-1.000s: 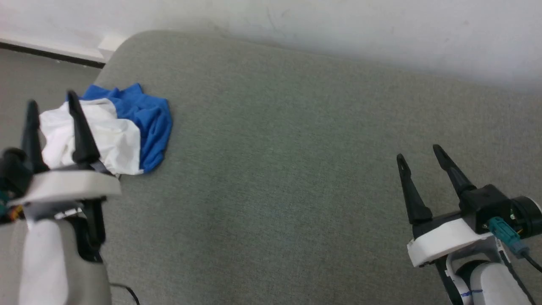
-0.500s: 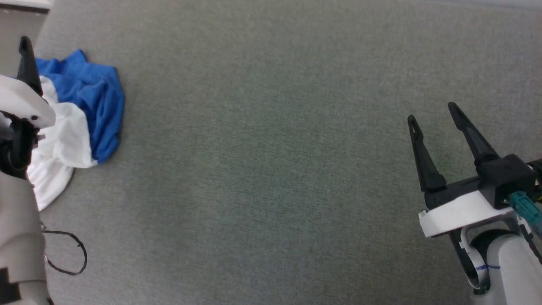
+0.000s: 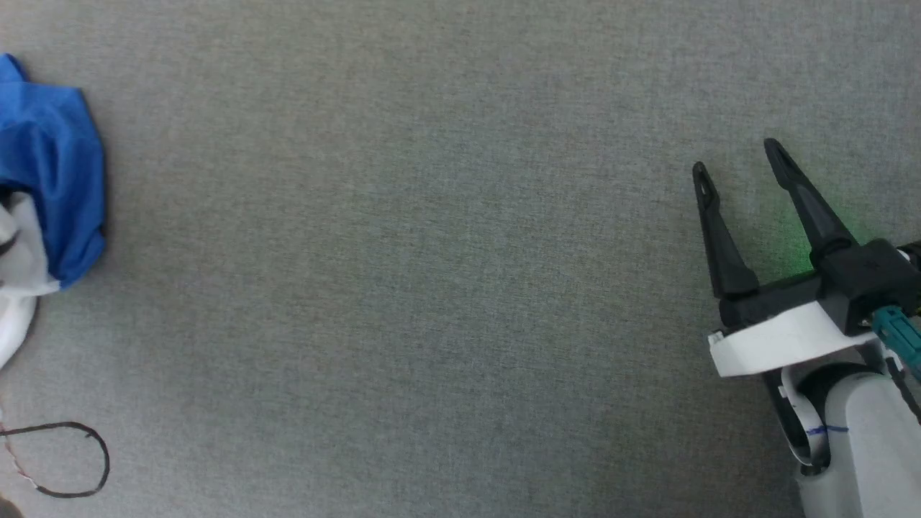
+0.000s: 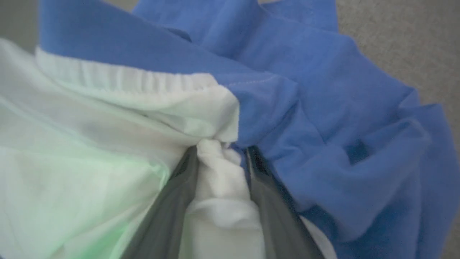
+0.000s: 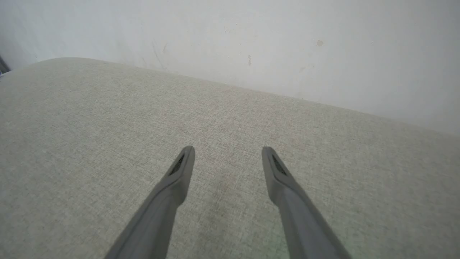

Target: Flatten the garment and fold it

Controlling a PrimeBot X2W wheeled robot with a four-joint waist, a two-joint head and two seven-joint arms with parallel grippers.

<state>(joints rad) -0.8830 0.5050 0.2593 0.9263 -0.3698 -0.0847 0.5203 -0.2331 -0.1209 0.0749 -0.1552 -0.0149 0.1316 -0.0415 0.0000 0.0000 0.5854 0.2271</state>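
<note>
The garment (image 3: 54, 173) lies crumpled at the left edge of the head view, blue folds over white cloth. In the left wrist view the garment (image 4: 323, 108) is very close, white on the left and blue on the right. My left gripper (image 4: 222, 151) is pushed into it, tips buried, a bunched white fold pinched between the two fingers and the cloth puckered around them. My right gripper (image 3: 737, 157) hovers open over bare grey cloth at the right, far from the garment. In the right wrist view my right gripper (image 5: 228, 149) holds nothing.
A grey fabric surface (image 3: 432, 288) stretches between the garment and my right arm. A thin black cable loop (image 3: 72, 460) lies at the lower left. A white wall (image 5: 251, 43) rises behind the surface's far edge.
The head camera has tilted down and turned right, so the garment sits at the view's left edge and the left gripper has left it. The left gripper stood open over the garment and now pinches it.
</note>
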